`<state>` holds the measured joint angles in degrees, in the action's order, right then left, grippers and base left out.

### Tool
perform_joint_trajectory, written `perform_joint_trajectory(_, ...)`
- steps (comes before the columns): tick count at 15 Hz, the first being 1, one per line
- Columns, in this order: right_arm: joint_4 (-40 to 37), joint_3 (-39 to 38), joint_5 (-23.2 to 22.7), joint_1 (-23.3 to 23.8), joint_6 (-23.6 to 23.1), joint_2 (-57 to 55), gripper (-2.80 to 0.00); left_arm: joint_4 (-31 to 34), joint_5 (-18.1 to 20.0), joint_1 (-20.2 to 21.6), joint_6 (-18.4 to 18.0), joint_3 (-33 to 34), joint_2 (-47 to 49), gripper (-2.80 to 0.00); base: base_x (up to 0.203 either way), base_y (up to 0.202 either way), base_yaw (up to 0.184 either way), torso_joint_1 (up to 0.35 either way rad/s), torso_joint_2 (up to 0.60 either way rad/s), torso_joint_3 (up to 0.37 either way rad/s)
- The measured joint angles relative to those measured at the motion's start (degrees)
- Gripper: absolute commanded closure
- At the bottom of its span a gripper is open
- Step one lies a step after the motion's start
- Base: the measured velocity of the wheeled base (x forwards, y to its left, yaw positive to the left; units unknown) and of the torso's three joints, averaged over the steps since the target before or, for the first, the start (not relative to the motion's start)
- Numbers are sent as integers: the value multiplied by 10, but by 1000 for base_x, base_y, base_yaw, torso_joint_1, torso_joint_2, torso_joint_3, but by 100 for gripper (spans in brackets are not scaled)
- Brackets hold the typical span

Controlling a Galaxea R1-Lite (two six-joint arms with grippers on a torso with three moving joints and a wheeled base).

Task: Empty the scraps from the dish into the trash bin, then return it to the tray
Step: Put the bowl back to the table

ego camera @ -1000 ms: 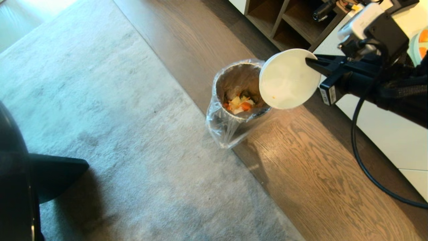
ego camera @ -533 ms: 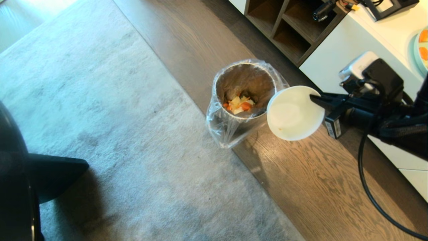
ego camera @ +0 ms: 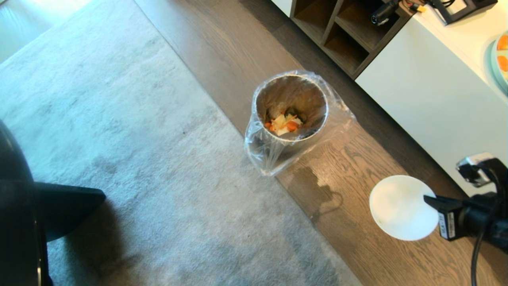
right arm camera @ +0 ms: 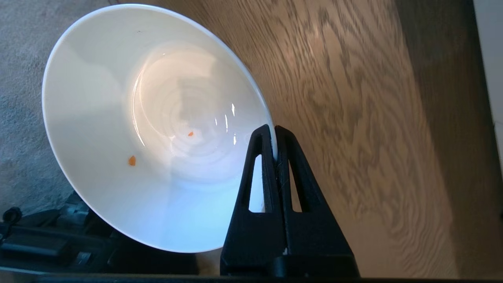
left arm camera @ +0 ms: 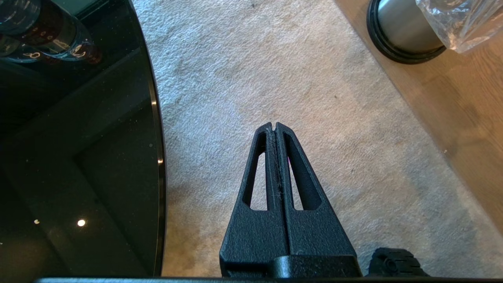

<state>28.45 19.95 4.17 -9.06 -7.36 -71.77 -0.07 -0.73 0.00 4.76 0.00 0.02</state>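
Note:
My right gripper [ego camera: 429, 200] [right arm camera: 274, 135] is shut on the rim of the dish [ego camera: 403, 207] [right arm camera: 149, 125], a deep white bowl held over the wooden floor at the lower right, well away from the trash bin [ego camera: 291, 115]. Only two tiny orange specks [right arm camera: 132, 160] cling to the bowl's glossy inside. The scraps [ego camera: 285, 123], orange and pale yellow pieces, lie at the bottom of the metallic bin, whose clear bag folds over its rim. My left gripper [left arm camera: 274, 126] hangs shut and empty over the grey carpet. The tray is out of view.
A white cabinet [ego camera: 428, 95] with wooden shelves [ego camera: 337, 28] runs along the right. A light blue plate [ego camera: 501, 55] with orange pieces sits on its top edge. A glossy black table [ego camera: 24, 222] [left arm camera: 78, 149] fills the left. The bin's dark base [left arm camera: 397, 55] shows in the left wrist view.
My right arm has carried the dish away from above the bin, down and to the lower right, and turned it from tipped sideways toward upright. The bin and scraps have not moved.

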Motion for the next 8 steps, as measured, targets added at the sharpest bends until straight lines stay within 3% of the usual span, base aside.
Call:
perform_joint_trajectory(2, -2, -68, -25, 35, 34, 51, 0, 0, 0, 0, 0, 0, 0, 0, 0, 0, 0, 0, 0, 0)
perform_joint_trajectory(5, -13, -159, -68, 65, 47, 156, 0, 0, 0, 0, 0, 0, 0, 0, 0, 0, 0, 0, 0, 0)
perform_joint_trajectory(8, -96, -189, -77, 77, 47, 276, 0, 0, 0, 0, 1, 0, 0, 0, 0, 0, 0, 0, 0, 0)
